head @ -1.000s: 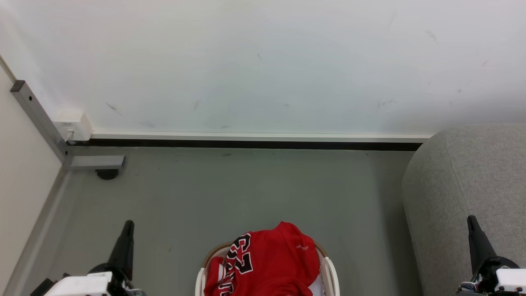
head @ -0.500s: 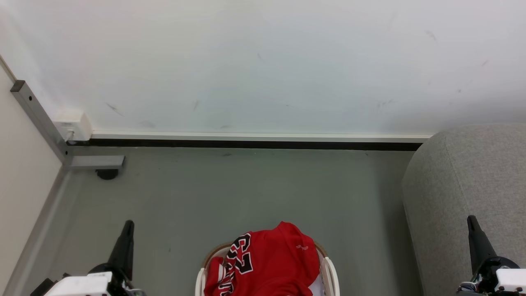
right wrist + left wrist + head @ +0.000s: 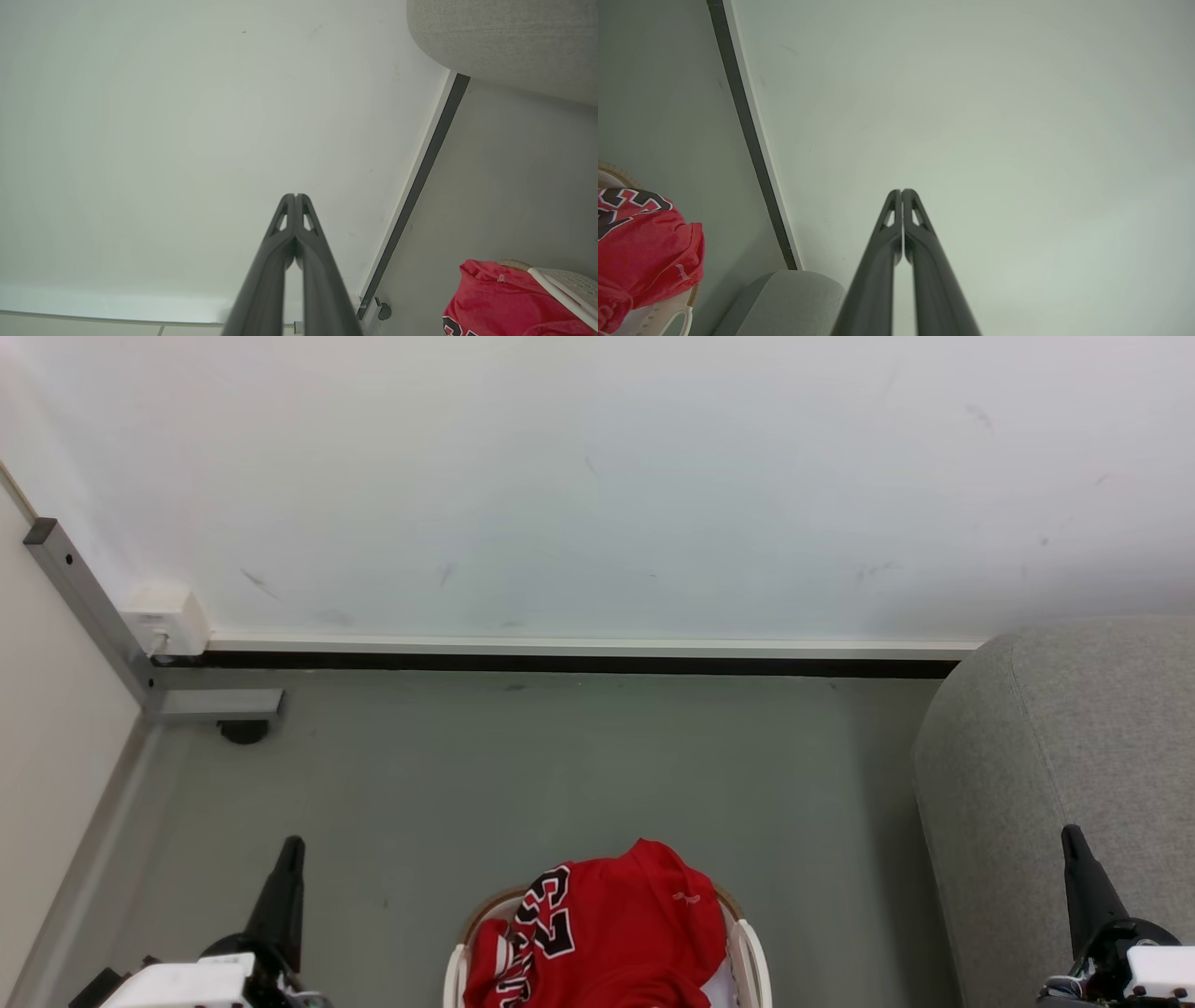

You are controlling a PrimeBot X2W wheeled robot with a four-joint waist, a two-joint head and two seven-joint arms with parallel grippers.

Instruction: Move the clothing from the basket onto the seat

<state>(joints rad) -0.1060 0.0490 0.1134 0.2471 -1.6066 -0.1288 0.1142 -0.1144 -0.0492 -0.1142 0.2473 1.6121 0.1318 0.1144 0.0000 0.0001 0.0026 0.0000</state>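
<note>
The red clothing, with black-and-white numerals, is heaped in the cream-white basket at the bottom centre of the head view. The clothing also shows at the left wrist view's left edge, and the clothing sits in the basket at the right wrist view's lower right. The grey seat stands to the right of the basket. My left gripper is shut and empty, left of the basket. My right gripper is shut and empty in front of the seat.
A white wall with a dark baseboard runs across the back. A grey metal frame post with a foot stands in the left corner. Grey floor lies between wall and basket.
</note>
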